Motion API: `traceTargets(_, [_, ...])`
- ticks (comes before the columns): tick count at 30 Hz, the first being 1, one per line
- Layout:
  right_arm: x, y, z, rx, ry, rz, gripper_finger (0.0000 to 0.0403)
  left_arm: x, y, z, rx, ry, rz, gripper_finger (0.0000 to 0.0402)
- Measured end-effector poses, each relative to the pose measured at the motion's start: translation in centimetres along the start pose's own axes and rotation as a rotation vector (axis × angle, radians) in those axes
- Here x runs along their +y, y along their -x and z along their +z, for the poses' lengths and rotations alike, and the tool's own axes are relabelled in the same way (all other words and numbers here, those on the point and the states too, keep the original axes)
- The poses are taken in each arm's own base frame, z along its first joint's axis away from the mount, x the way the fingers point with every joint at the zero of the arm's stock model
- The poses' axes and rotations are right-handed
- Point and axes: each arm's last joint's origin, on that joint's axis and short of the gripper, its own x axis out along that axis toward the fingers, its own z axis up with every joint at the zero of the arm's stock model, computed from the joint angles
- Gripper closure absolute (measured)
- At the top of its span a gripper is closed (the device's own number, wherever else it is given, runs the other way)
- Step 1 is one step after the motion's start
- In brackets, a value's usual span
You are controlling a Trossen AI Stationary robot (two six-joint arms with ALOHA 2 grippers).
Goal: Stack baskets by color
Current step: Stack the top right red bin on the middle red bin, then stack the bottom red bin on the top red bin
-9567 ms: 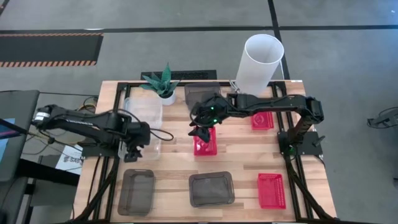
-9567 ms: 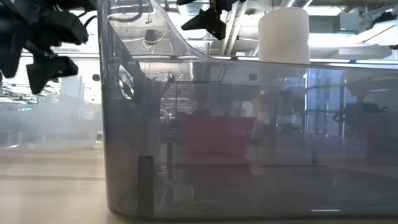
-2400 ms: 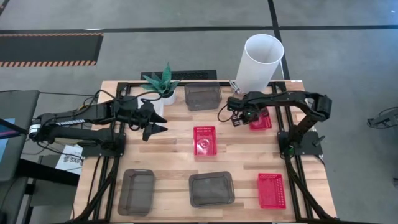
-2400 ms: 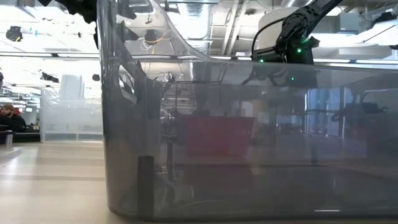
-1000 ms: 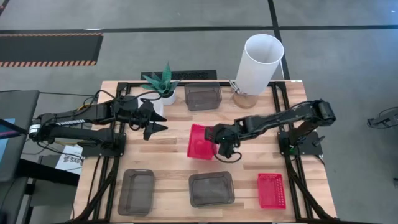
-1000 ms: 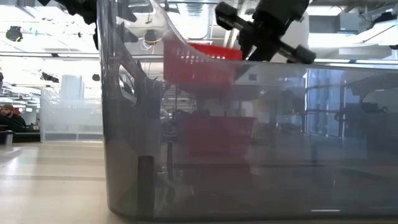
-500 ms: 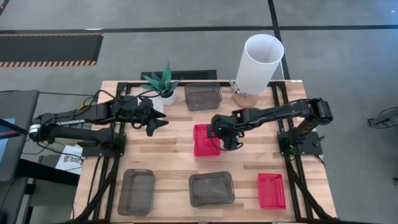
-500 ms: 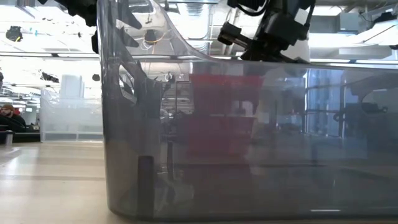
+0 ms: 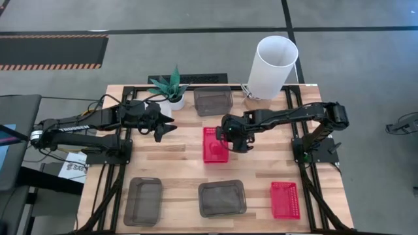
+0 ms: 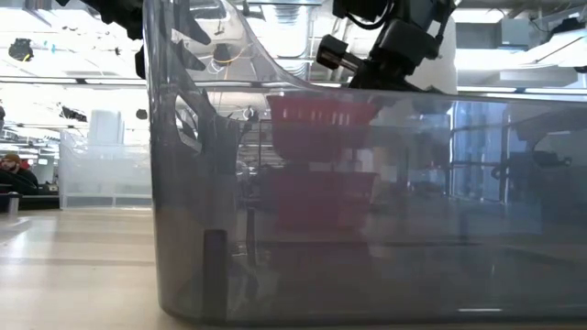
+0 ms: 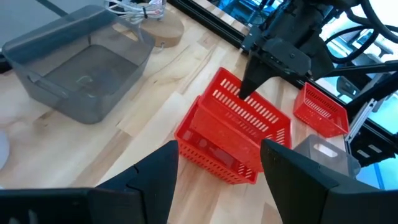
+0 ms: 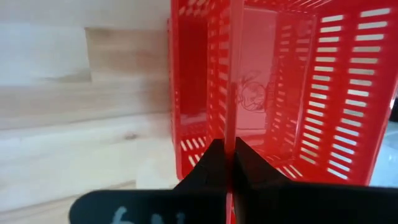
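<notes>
Wooden slat table [image 9: 183,150], mid-board: my right gripper [image 9: 230,135] is pinched tight on the rim of a red mesh plastic basket [image 11: 249,115], held tilted over its twin [image 11: 211,152]. Crooked release means it jams, not nests. Left gripper [image 9: 168,128] waits spread, empty.

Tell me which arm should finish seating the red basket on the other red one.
Right. The right gripper is shut on the wall of the upper red basket, tilted into the lower red basket. The left gripper hangs open and empty, off to the side.
</notes>
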Motion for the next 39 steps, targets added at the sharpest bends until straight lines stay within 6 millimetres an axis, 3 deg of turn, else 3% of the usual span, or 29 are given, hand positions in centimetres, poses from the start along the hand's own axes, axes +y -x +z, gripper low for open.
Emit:
traceTargets(14, [0.4, -3.3, -0.5, -0.018, -0.032, 0.074, 0.0391, 0.1, 0.0, -0.2, 0.016, -0.017, 0.007, 0.0187])
traceTargets(21, [0.1, -3.3, -0.4, -0.013, -0.128, 0.05, 0.0361, 0.1, 0.0, -0.2, 0.018, -0.024, 0.001, 0.0187])
traceTargets(34, [0.2, -3.3, -0.4, -0.014, -0.137, 0.061, 0.0287, 0.0, 0.0, -0.1, 0.017, -0.057, -0.001, 0.0187])
traceTargets(37, [0.1, -2.5, -0.3, -0.002, -0.22, 0.058, 0.0263, 0.0, 0.0, -0.1, 0.017, -0.06, -0.002, 0.0187])
traceTargets(39, [-0.3, -1.4, -0.2, 0.001, -0.367, 0.059, 0.0248, 0.0, 0.0, -0.1, 0.02, -0.078, -0.007, 0.0187])
